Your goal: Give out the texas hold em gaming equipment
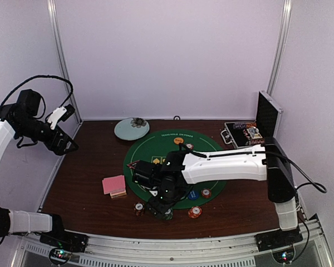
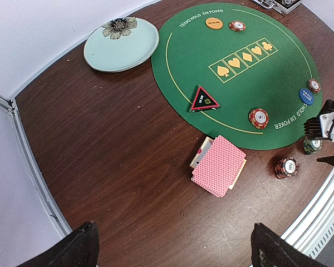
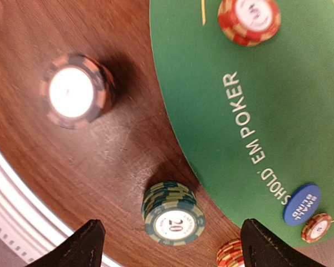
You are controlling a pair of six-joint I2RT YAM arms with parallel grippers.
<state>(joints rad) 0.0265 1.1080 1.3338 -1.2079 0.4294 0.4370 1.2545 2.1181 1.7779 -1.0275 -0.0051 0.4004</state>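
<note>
Right end effector (image 1: 158,207) open over a green chip stack (image 3: 172,216)
The stack stands on the tabletop (image 3: 100,161) just off the mat (image 3: 239,83), between spread fingers (image 3: 89,245); a crooked lift could clip and topple it. Left end effector (image 1: 64,143) open, well apart.

Your left gripper (image 2: 177,250) hangs raised with jaws wide apart; your right gripper (image 3: 170,245) points down, low, jaws apart too.

Six chip stacks (image 2: 258,118), two disc buttons (image 2: 214,23), one triangle marker (image 2: 205,99), one card pile (image 2: 220,166), one plate (image 2: 122,51)
</note>
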